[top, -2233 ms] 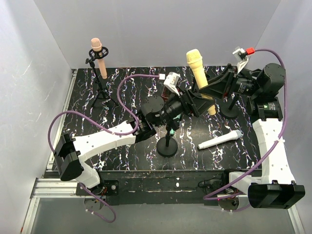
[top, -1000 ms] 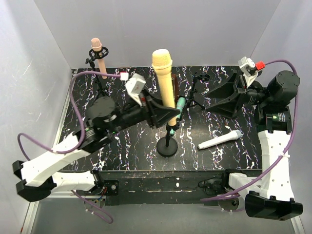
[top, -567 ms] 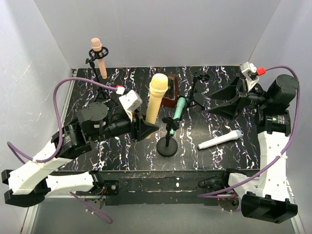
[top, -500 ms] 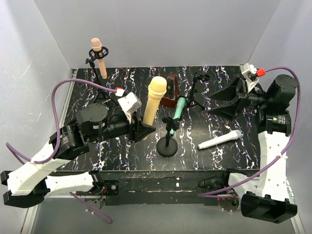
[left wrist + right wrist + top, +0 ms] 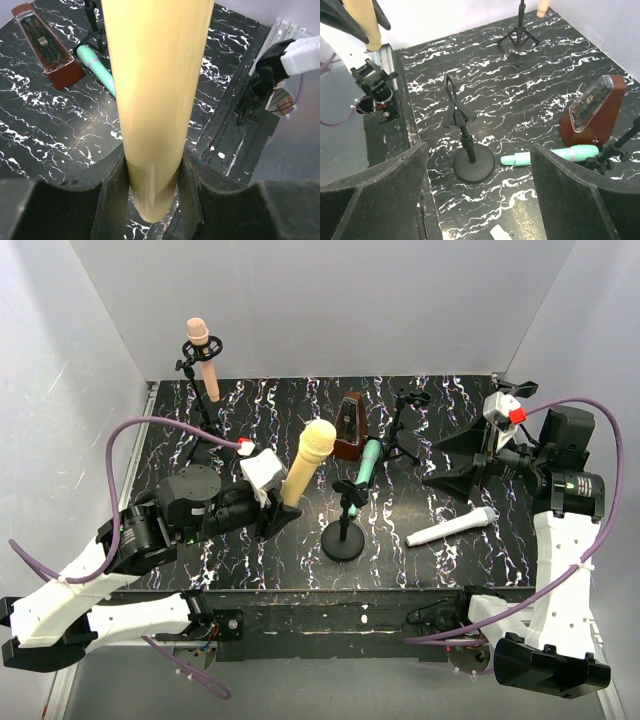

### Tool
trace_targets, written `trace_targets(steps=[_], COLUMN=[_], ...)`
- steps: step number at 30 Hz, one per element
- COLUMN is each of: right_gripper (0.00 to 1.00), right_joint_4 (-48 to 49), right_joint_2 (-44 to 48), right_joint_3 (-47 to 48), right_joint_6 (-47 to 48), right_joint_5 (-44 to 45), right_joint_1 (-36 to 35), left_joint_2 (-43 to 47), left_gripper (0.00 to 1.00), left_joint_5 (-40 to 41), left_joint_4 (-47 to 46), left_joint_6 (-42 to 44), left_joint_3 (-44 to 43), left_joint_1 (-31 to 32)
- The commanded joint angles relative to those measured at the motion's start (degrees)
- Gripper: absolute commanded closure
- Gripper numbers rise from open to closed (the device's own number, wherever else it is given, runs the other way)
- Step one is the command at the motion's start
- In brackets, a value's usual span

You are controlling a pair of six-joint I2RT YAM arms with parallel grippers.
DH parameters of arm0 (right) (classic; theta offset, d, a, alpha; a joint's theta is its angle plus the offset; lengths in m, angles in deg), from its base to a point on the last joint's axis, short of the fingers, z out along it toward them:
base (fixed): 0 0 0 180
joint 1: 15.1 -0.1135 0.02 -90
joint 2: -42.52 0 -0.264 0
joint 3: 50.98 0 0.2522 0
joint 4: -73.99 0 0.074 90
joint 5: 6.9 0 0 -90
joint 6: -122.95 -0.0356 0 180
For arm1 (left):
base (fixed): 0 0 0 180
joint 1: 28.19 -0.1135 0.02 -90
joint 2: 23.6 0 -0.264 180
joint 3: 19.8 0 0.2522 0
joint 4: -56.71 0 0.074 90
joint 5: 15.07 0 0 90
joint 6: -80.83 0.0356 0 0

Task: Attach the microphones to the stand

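Note:
The pale yellow microphone (image 5: 306, 462) stands tilted above the left middle of the table, my left gripper (image 5: 279, 512) shut on its handle; up close its shaft (image 5: 155, 100) fills the gap between both fingers. My right gripper (image 5: 456, 466) hangs open and empty at the right, the round-base stand (image 5: 467, 160) and the teal-green microphone (image 5: 550, 156) below it. The teal one (image 5: 367, 462) lies on the table. Near the right front lies the white microphone (image 5: 452, 527). The peach-pink microphone (image 5: 202, 358) sits in the tripod stand at the back left.
A brown metronome (image 5: 350, 427) stands at the back centre, beside a small black tripod stand (image 5: 401, 425). The round-base stand (image 5: 343, 530) is at the front centre with its clip bare. White walls close in the table on three sides.
My left arm has pulled back to the left and lowered, carrying the yellow microphone with it. The right gripper has opened wider and drawn back to the right.

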Motion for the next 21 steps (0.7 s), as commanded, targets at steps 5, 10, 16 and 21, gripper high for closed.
trace_targets(steps=[5, 10, 16, 21], right_gripper=[0.08, 0.07, 0.07, 0.07], right_joint_4=[-8.52, -8.43, -8.52, -9.13], right_joint_2=[1.69, 0.64, -1.12, -2.17], right_joint_3=[-4.20, -7.19, -10.52, -12.29], right_joint_6=[17.36, 20.35, 25.18, 28.61], right_joint_5=[1.28, -0.65, -0.57, 0.13], right_joint_1=[0.17, 0.17, 0.08, -0.18], left_joint_2=[1.06, 1.41, 1.51, 1.06], left_gripper=[1.00, 1.00, 1.00, 1.00], left_joint_5=[-0.52, -1.14, -2.55, -2.55], left_joint_4=[-2.18, -4.29, -7.55, -9.04], left_joint_6=[1.93, 1.67, 1.58, 1.23], left_joint_3=[3.82, 6.02, 8.40, 9.28], left_joint_1=[-0.21, -0.21, -0.21, -0.21])
